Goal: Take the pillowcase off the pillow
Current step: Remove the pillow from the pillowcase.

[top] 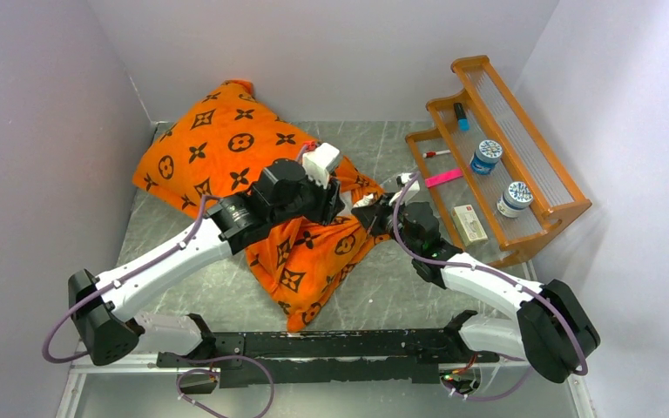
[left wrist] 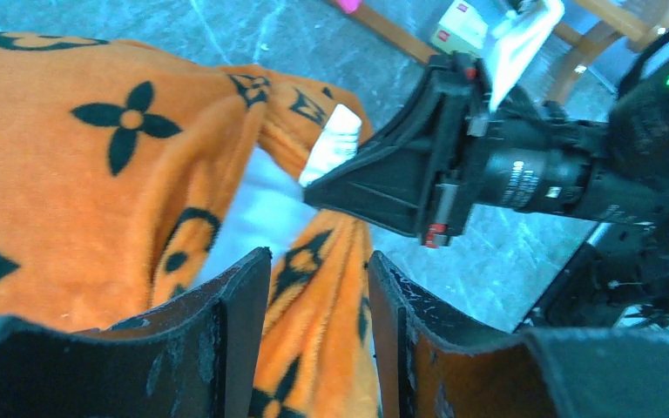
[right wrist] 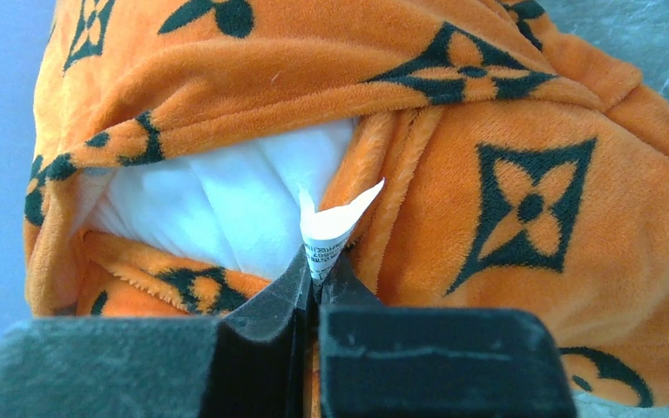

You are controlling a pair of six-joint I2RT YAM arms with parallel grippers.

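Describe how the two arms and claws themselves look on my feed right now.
Both arms have white links with black joint housings, and a thin purple cable runs along each. The left arm carries a white block at its wrist; the right arm shows a small green light near its wrist. The left claw has broad, scuffed black fingers; the right claw has black, wedge-shaped ones.

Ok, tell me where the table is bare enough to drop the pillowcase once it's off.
Bare table lies between the pillowcase and the arm bases, under the left arm. A narrower strip runs behind the right gripper, toward the wooden rack. It is crowded mid-table, where both grippers meet at the pillowcase opening.
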